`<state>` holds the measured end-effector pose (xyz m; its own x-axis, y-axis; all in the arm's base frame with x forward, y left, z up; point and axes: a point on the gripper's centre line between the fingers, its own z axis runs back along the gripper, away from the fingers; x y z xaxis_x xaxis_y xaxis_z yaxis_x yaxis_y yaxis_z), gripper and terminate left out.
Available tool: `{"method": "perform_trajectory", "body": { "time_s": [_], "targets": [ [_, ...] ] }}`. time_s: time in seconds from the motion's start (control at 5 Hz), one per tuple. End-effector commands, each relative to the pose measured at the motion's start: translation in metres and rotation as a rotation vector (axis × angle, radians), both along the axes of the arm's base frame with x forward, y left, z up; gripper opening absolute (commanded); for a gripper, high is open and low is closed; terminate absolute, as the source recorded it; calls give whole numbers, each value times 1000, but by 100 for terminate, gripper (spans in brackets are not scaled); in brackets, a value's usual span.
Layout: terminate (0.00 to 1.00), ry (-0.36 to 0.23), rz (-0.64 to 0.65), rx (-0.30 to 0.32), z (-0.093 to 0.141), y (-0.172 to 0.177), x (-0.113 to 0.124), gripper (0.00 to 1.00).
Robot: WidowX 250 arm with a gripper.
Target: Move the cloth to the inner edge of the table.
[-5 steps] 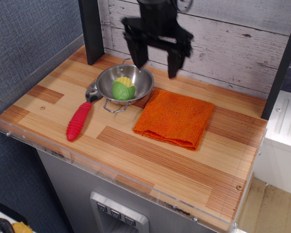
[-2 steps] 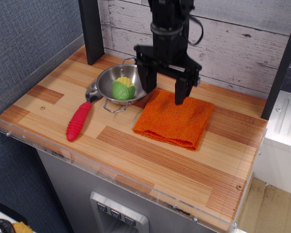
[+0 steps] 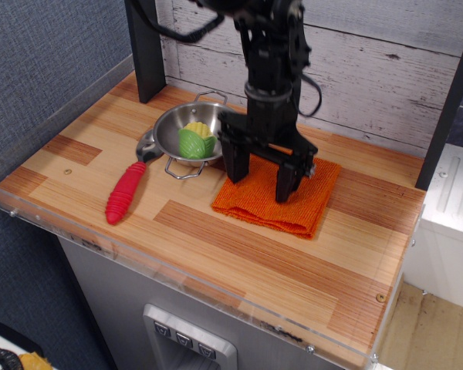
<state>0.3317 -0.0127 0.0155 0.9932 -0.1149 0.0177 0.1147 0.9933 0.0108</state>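
The bright orange ribbed cloth [image 3: 309,202] lies flat on the striped wooden table [image 3: 239,254], right of middle, near the back wall. My black gripper [image 3: 260,185] is directly over the cloth, open, with its two fingertips [image 3: 284,193] spread wide and down at or touching the fabric's left half. Nothing is held between the fingers. The arm hides part of the cloth's back left area.
A steel bowl [image 3: 170,132] holding a green and yellow toy [image 3: 193,141] stands just left of the gripper. A red-handled utensil [image 3: 125,193] lies left of the bowl. A clear acrylic rim [image 3: 177,281] runs along the front edge. A dark post [image 3: 144,46] stands at back left.
The open gripper has come almost straight down onto the cloth. The cloth, bowl and utensil have not moved.
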Motion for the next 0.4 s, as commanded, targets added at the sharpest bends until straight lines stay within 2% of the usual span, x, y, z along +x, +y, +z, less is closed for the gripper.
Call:
{"method": "perform_trajectory", "body": {
  "time_s": [0.0, 0.2],
  "targets": [
    [0, -9, 1, 28, -7, -1, 1, 100],
    [0, 6, -21, 17, -17, -8, 2, 100]
  ]
}}
